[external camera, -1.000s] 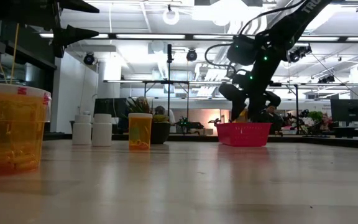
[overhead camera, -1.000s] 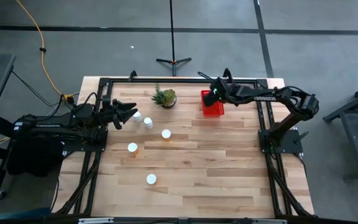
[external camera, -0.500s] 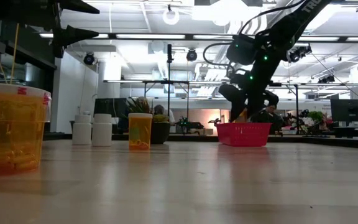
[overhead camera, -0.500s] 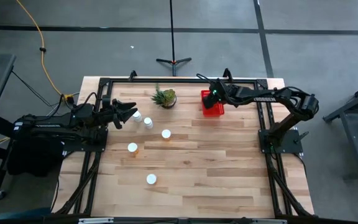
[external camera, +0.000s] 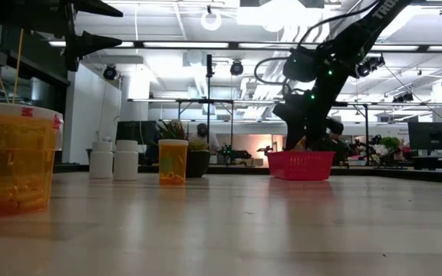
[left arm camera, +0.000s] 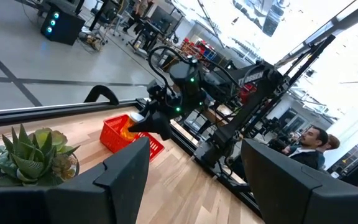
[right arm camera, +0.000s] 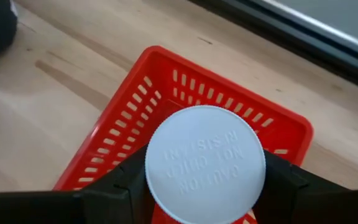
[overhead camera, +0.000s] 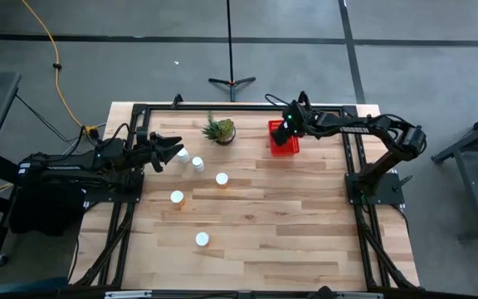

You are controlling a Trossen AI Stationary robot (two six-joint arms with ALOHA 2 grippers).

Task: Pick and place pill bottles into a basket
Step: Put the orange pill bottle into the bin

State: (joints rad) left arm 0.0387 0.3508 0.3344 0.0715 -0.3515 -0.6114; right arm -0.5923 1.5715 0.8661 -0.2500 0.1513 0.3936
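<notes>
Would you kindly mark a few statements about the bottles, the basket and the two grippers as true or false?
1. The right gripper holds a pill bottle over the basket. True.
2. The left gripper grips a bottle. False: it is open and empty.
3. Five bottles stand on the table. True.
4. The potted plant stands inside the basket. False: it stands beside it, on the table.

Right arm is reaching across upper centre of the high view, right gripper (overhead camera: pixel 286 127) clamping a pill bottle (right arm camera: pixel 205 163) by its body. Left gripper (overhead camera: pixel 175 149) is hovering mid-left, fingers parted, holding nothing.
</notes>
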